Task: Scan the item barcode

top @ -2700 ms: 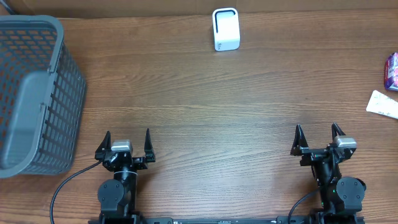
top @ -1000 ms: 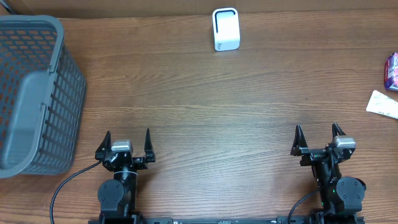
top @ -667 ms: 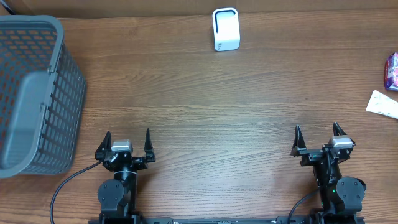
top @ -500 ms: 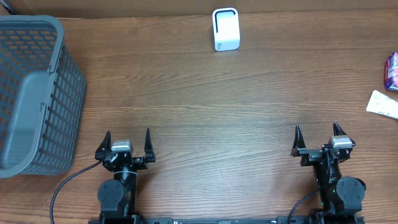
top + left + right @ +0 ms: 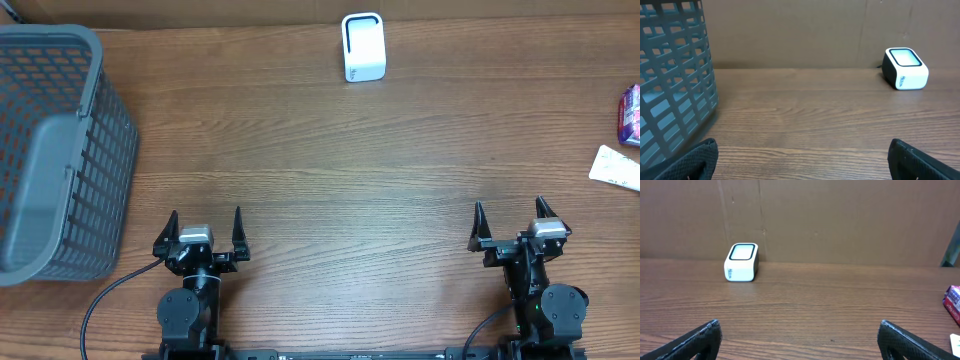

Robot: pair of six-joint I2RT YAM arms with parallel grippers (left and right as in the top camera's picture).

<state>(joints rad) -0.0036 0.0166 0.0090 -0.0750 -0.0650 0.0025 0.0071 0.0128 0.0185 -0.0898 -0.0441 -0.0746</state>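
Pink packet (image 5: pixel 629 113), probably, well beyond jaws

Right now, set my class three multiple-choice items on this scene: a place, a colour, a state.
1. Where on the table does the white scanner stand?
A) far edge, near the middle
B) near left corner
C) right edge

2. What colour is the basket?
A) red
B) grey
C) yellow

3. How are the left gripper and right gripper?
A) both shut
B) one open, one shut
C) both open, empty

Answers:
1 A, the overhead view shows it at the back, about centred.
2 B, its mesh wall is grey.
3 C, each one's jaws stand apart with nothing between them.
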